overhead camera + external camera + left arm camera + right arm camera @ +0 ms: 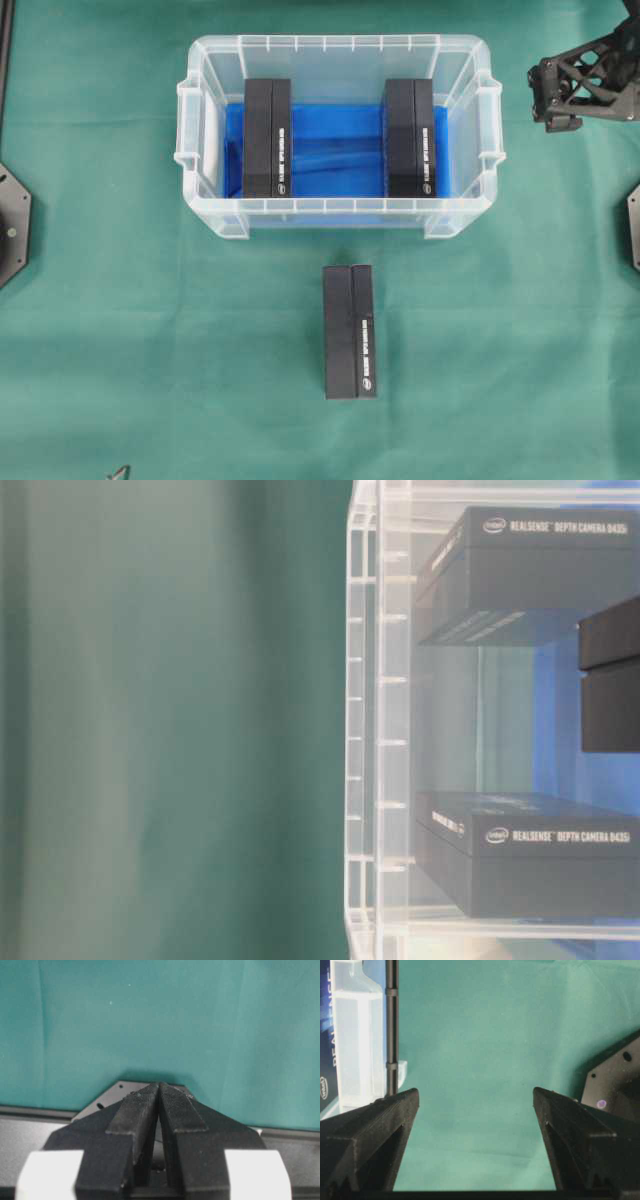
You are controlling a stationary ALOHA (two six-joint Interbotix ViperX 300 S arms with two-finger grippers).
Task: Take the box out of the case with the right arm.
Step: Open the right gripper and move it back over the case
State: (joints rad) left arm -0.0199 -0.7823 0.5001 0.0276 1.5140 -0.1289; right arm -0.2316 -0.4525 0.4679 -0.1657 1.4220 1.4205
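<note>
On the green cloth (120,330), just in front of the clear case (340,215), one black RealSense box (350,331) stands on its narrow side; two more boxes (267,138) are seen inside on the blue lining. The right gripper (475,1105) is held spread wide above bare cloth beside the case. The left gripper (159,1091) is pressed together

I see a clear, translucent plastic rectangular case (340,210) with a smooth ribbed rim and a glossy blue lining on its floor, standing on matt green cloth covering the surface (120,330). The black rectangular boxes (349,331) look like matt cardboard. My left tool (159,1091) shows rough, ridged black pads (135,1110).
</note>
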